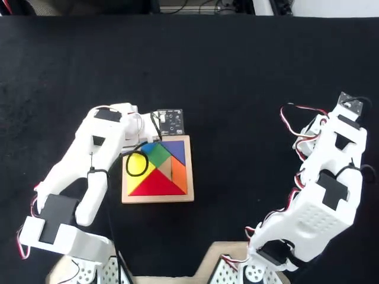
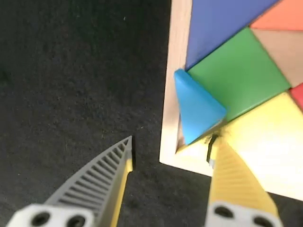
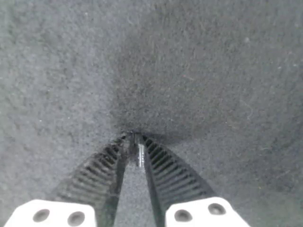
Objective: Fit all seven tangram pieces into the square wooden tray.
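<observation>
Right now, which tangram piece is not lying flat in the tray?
The light blue triangle: it sits tilted in a corner of the tray, while the green square and the rest lie flat.

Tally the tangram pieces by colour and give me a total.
Dark blue piece: 1
Light blue piece: 1
Green piece: 1
Yellow piece: 1
Red piece: 1
Orange piece: 1
Tan piece: 1
Total: 7
</observation>
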